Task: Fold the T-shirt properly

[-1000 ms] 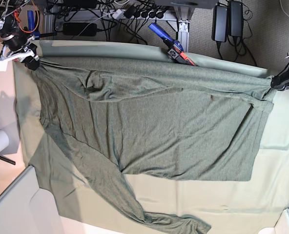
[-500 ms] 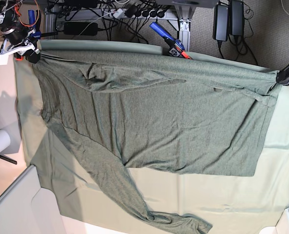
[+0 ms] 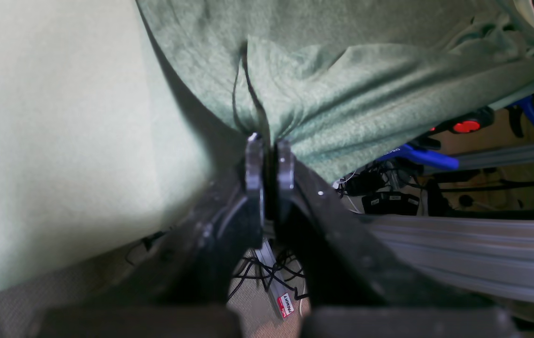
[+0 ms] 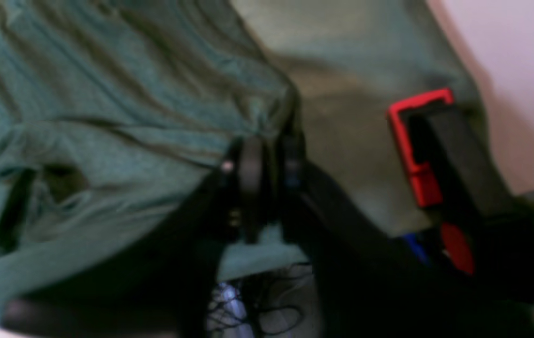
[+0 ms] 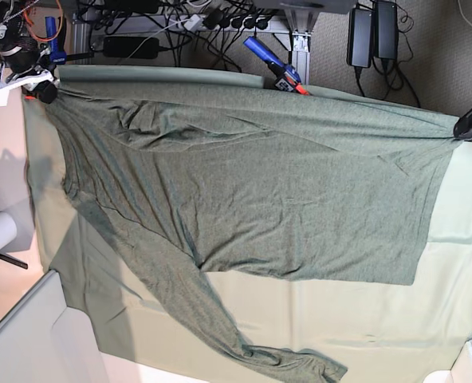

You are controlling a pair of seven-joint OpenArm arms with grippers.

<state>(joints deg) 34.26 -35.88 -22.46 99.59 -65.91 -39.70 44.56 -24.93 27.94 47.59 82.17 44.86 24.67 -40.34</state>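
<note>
The T-shirt, dark olive and wrinkled, lies spread across the pale green table cloth, one long sleeve trailing toward the near edge. At the far corner on the base view's right, the left gripper has its jaws pressed together on a bunched fold of the shirt's edge. At the opposite far corner, the right gripper has its jaws closed on the shirt's corner. A blue-handled clamp lies beyond the far table edge.
</note>
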